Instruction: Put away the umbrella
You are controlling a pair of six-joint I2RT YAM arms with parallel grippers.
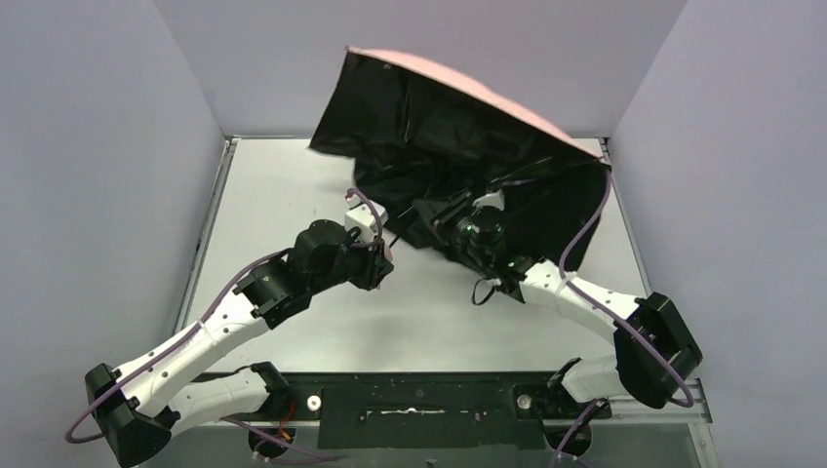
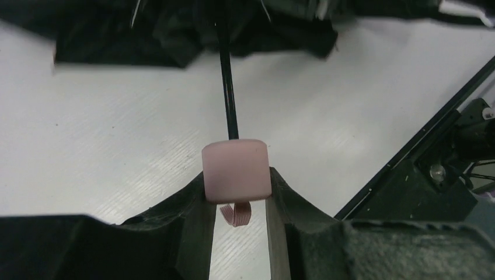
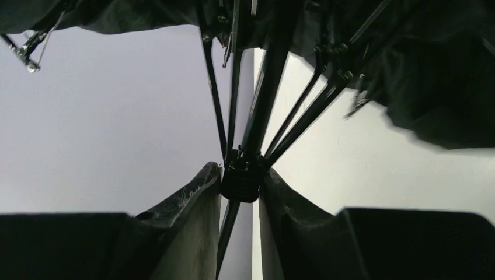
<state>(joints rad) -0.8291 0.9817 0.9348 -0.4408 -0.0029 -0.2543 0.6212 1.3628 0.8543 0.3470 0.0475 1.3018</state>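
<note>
The umbrella (image 1: 458, 127) is held half open above the table, black inside toward me, pale pink outside along its top edge. My left gripper (image 1: 382, 261) is shut on its pink handle (image 2: 235, 170), with the pink strap (image 2: 236, 213) curling below between the fingers. The black shaft (image 2: 227, 87) runs from the handle up into the canopy. My right gripper (image 1: 451, 216) is shut on the black runner (image 3: 240, 178) on the shaft, where the thin ribs (image 3: 303, 108) fan out. In the top view, the right fingers show in front of the canopy.
Grey walls enclose the white table (image 1: 293, 195) at the back and both sides. A black strip (image 1: 419, 398) with the arm bases runs along the near edge. The canopy is held up over the back of the table.
</note>
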